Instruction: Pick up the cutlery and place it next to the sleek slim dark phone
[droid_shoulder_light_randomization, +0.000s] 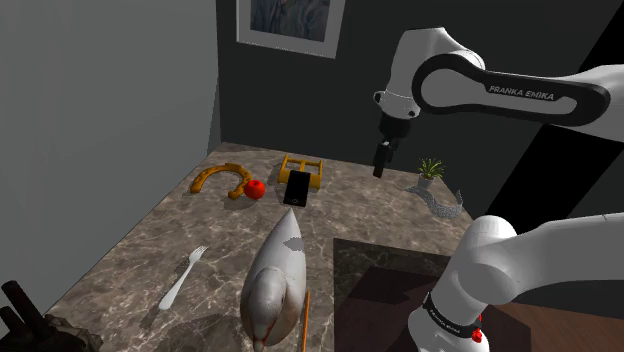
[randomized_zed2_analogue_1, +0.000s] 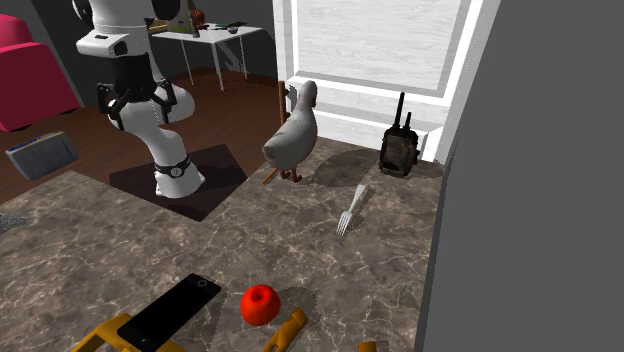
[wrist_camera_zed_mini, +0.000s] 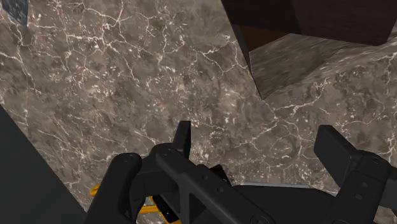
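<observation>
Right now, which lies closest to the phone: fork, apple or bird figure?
The red apple, right beside the phone; the fork and bird figure lie at the counter's other end.

Brown bench (droid_shoulder_light_randomization: 220, 230) veined with white marbling; pale silver fork (droid_shoulder_light_randomization: 182, 279); black phone (droid_shoulder_light_randomization: 297, 187); red apple (droid_shoulder_light_randomization: 256, 189); grey-white bird figure (droid_shoulder_light_randomization: 275, 285).

The gripper (wrist_camera_zed_mini: 261, 145) hangs over a brown marble surface (wrist_camera_zed_mini: 127, 76) veined in white. Its two black fingers (wrist_camera_zed_mini: 183, 137) stand well apart (bare marble shows in the gap). A yellow frame edge (wrist_camera_zed_mini: 97, 189) sits beside the gripper body, partly hidden by it. A dark brown mat (wrist_camera_zed_mini: 305, 19) lies beyond the fingertips.
</observation>
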